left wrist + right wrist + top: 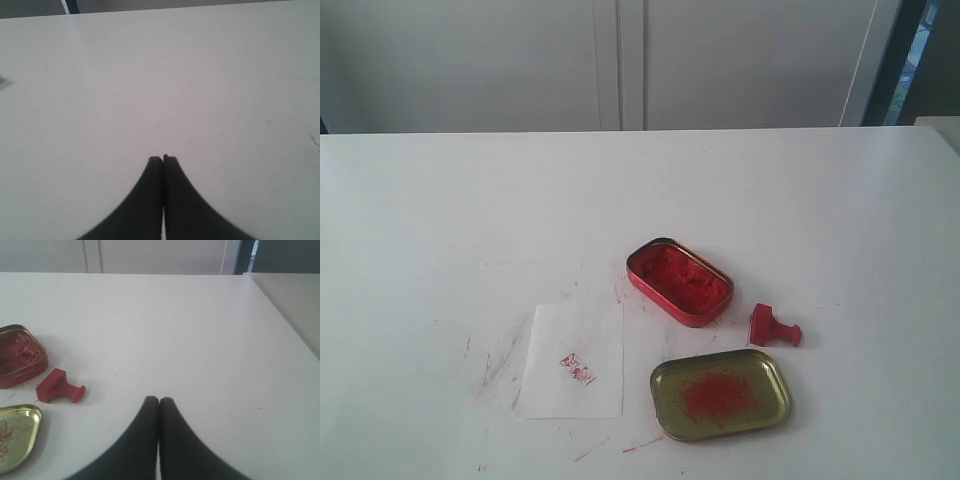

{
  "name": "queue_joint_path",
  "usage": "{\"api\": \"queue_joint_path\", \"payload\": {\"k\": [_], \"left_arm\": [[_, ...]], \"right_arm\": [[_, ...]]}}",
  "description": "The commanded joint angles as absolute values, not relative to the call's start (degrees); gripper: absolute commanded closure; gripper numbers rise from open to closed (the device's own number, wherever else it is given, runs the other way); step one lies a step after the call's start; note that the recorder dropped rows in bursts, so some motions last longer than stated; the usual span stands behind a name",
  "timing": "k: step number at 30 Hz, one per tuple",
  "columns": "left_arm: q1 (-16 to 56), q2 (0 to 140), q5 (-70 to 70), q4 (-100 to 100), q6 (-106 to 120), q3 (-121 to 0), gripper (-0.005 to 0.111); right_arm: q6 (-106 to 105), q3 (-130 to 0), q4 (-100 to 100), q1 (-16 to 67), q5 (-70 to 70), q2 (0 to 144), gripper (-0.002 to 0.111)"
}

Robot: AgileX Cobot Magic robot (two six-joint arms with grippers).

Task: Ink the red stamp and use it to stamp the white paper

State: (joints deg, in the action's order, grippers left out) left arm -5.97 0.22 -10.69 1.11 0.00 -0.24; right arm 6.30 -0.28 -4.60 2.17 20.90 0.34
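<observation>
Both pincers were closed and held nothing. In the left wrist view, the left gripper [163,159] showed two dark fingers pressed together over bare white table [150,90]. In the right wrist view, the right gripper [159,400] likewise had its dark fingers shut tight against each other, well apart from the red stamp [59,387].

In the exterior view, the red stamp [775,327] lay tipped on its side on the table [470,220], its wider base towards the left of the view and its narrow handle pointing right. It sat near the right end of an open red tin [679,282] filled with red ink paste, and just beyond the far right corner of a gold-coloured lid [721,393]; it touched neither. The lid lay with its inner face up, smeared red in the middle.

Left of the lid lay the white paper [572,362], flat on the table, with a small red stamped mark [577,369] near its centre. Thin red streaks marked the tabletop around the paper. Pale cabinet doors [620,60] stood behind the table.
</observation>
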Motion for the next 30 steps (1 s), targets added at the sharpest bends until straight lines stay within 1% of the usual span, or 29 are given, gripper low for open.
{"api": "queue_joint_path", "payload": {"k": [1, 16, 22, 30], "left_arm": [[-5.6, 0.0, -10.6, 1.4, 0.0, 0.0, 0.107], [-5.6, 0.0, -10.6, 1.4, 0.0, 0.0, 0.107], [-5.6, 0.0, -10.6, 1.4, 0.0, 0.0, 0.107], [-5.6, 0.0, -10.6, 1.4, 0.0, 0.0, 0.107]], "right_arm": [[6.3, 0.0, -4.7, 1.1, 20.0, 0.0, 0.108], [6.2, 0.0, -4.7, 1.1, 19.5, 0.0, 0.108], [-1.5, 0.0, -4.7, 1.1, 19.5, 0.0, 0.108], [-0.6, 0.0, -4.7, 1.1, 19.5, 0.0, 0.108]]}}
